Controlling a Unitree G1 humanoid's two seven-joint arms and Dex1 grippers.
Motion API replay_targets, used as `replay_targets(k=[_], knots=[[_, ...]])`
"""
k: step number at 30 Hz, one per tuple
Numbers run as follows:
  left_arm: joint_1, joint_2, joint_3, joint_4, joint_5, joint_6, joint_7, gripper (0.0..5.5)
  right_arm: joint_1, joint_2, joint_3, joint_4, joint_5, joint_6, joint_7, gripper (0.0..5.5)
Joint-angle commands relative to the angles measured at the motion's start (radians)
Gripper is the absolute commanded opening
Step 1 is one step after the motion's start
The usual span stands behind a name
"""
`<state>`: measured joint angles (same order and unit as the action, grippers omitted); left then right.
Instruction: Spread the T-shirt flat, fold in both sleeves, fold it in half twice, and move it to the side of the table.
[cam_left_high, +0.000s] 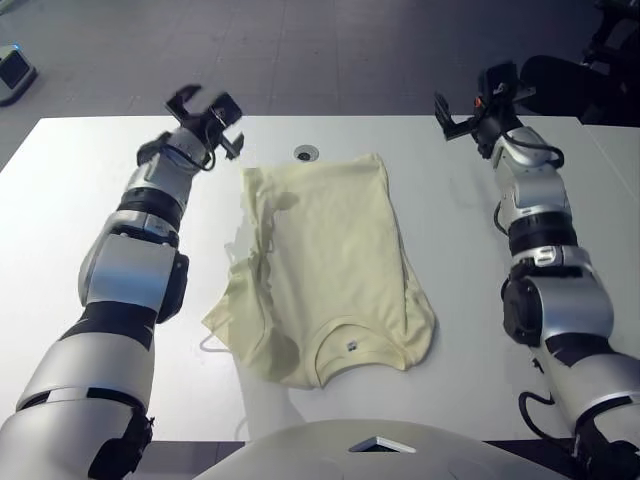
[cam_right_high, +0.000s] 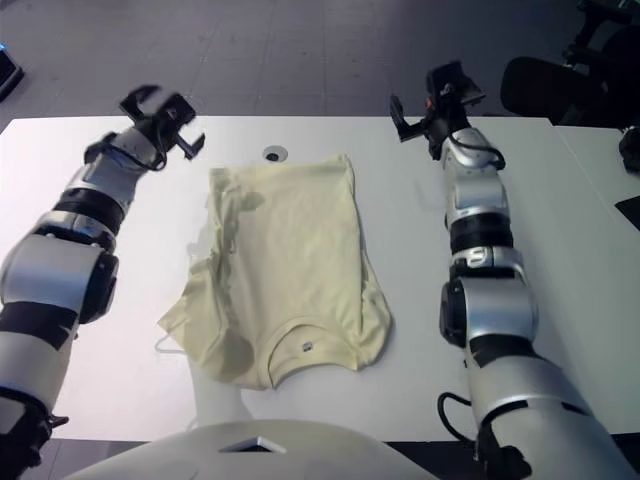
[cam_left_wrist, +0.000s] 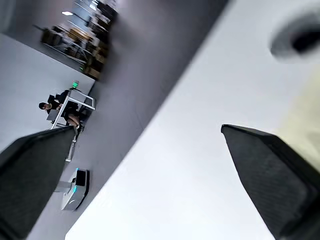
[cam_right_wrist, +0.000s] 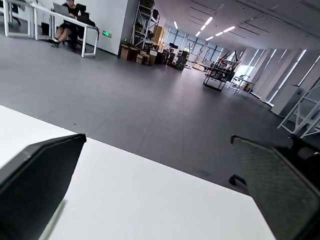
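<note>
A pale yellow T-shirt (cam_left_high: 330, 270) lies on the white table (cam_left_high: 90, 200) with its collar toward me and its hem at the far side. Its left side is slightly rumpled, with the sleeve spread out; the right sleeve is tucked in. My left gripper (cam_left_high: 205, 112) hangs open above the table just beyond the shirt's far left corner, holding nothing. My right gripper (cam_left_high: 478, 105) is open over the table's far edge, right of the shirt and apart from it. In the left wrist view a strip of the shirt (cam_left_wrist: 305, 107) shows past the dark fingers (cam_left_wrist: 272, 172).
A round grommet hole (cam_left_high: 306, 153) sits in the table just beyond the shirt's far edge. Bare table lies on both sides of the shirt. A dark chair (cam_left_high: 575, 85) stands past the table's far right corner.
</note>
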<state>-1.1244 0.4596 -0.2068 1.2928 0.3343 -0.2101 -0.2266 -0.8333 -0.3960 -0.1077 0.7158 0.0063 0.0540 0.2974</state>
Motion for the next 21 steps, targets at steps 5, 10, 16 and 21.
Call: replay_targets(k=[5,10,16,21], knots=[[0.739,0.183,0.39,-1.381,-0.605,0.688,-0.365,5.39,0.756,0.019,-0.229,-1.278,0.403,0.885,-0.019,5.39],[1.035,0.162,0.614,-1.734,-0.764,1.054,-0.315,5.39,0.952,0.046,-0.377,-1.444,0.63,1.117,-0.008,5.39],[1.174,0.255,0.687,-1.771,-0.978,1.329,-0.428,5.39,1.05,0.143,-0.455,-1.508,0.696,1.147,-0.106,5.39],[1.295,0.388,0.725,-1.711,-1.072,1.447,-0.592,5.39,1.111,0.217,-0.481,-1.581,0.747,1.177,-0.177,5.39]])
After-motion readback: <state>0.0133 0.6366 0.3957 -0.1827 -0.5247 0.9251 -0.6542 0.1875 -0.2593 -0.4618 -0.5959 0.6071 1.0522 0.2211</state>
